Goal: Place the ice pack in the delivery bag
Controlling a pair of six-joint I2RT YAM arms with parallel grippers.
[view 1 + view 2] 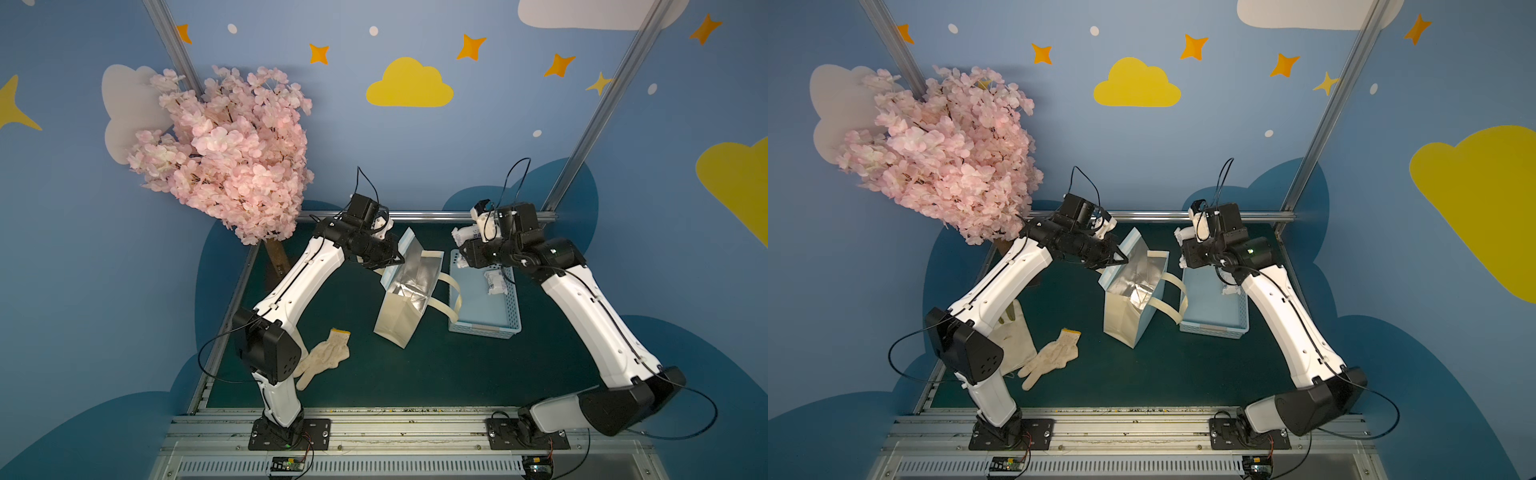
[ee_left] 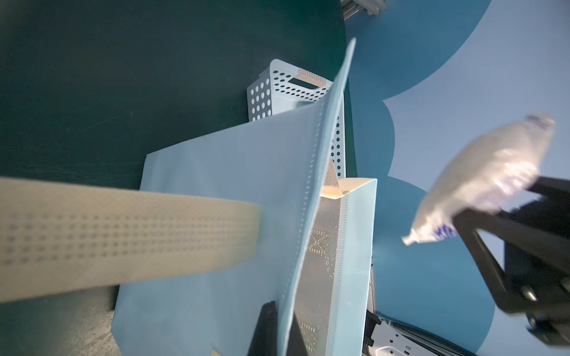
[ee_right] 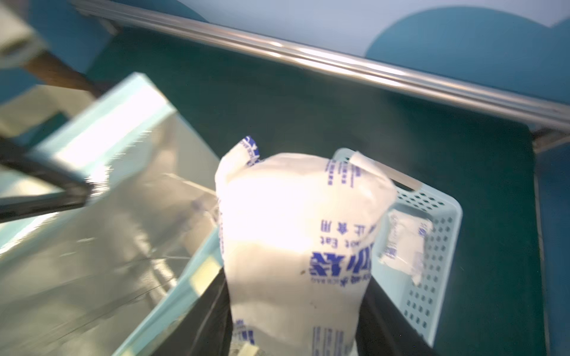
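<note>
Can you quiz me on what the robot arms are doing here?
1. True or false: the right gripper holds the white ice pack with blue print.
2. What does the left gripper pinch? A: a cream knit glove. B: the rim of the light blue fabric delivery bag with silver foil lining. C: a pink blossom branch.
3. Fill the gap: another white pack lies in the light blue perforated plastic ____.
Key: 1 true; 2 B; 3 basket.
</note>
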